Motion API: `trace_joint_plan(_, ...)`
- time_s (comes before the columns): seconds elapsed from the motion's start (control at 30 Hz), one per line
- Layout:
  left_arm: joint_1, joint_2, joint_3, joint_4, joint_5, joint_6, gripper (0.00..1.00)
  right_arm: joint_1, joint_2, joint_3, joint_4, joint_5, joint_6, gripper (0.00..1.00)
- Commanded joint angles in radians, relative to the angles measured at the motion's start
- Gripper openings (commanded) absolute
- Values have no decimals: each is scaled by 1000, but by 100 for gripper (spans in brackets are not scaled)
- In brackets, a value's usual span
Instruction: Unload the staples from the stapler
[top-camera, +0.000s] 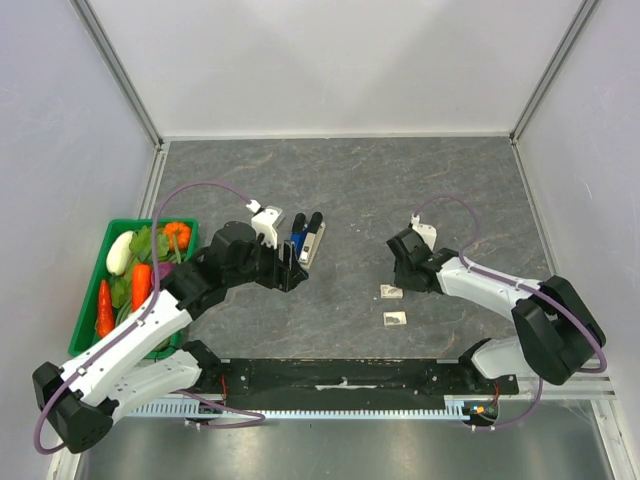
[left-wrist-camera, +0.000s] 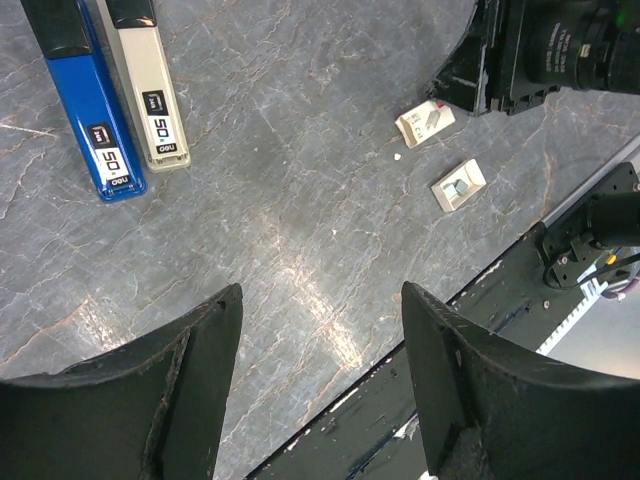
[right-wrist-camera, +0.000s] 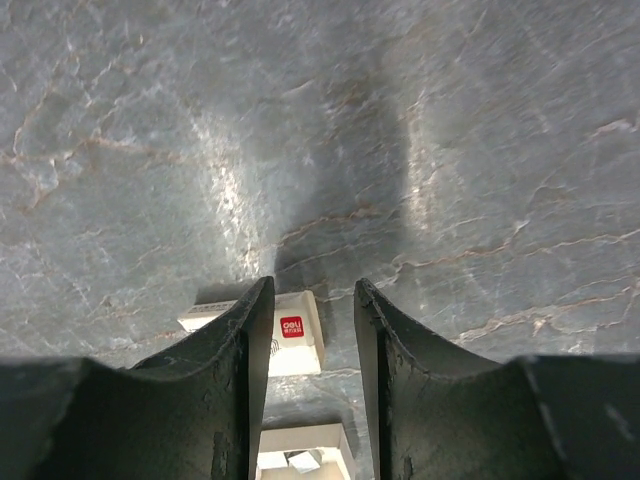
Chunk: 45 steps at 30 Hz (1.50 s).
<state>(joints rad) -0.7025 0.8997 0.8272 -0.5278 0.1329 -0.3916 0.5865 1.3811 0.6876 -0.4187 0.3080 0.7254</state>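
Observation:
Two staplers lie side by side on the grey table: a blue one (top-camera: 298, 234) (left-wrist-camera: 85, 100) and a beige one (top-camera: 313, 243) (left-wrist-camera: 145, 85), both with black ends. My left gripper (top-camera: 289, 270) (left-wrist-camera: 320, 330) is open and empty, above the table just short of the staplers. Two small white staple boxes lie at centre right, one with a red label (top-camera: 390, 292) (left-wrist-camera: 425, 122) (right-wrist-camera: 290, 335) and one open like a tray (top-camera: 396, 319) (left-wrist-camera: 458, 184) (right-wrist-camera: 300, 450). My right gripper (top-camera: 402, 262) (right-wrist-camera: 313, 300) is slightly open and empty, low over the labelled box.
A green basket (top-camera: 140, 222) of toy vegetables stands at the left edge. A black rail (top-camera: 340, 378) runs along the near edge of the table. White walls close in the back and sides.

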Motion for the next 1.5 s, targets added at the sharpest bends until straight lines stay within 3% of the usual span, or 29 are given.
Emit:
trace_joint_plan(0.0, 0, -33, 1, 8, 4, -6, 71, 36, 13, -13, 23, -3, 51, 45)
trace_joint_plan(0.93, 0, -87, -5, 2, 4, -3, 71, 326, 88, 24, 44, -1, 287, 45)
trace_joint_plan(1.47, 0, -65, -5, 2, 2, -6, 71, 430, -39, -45, -17, 48, 388, 44)
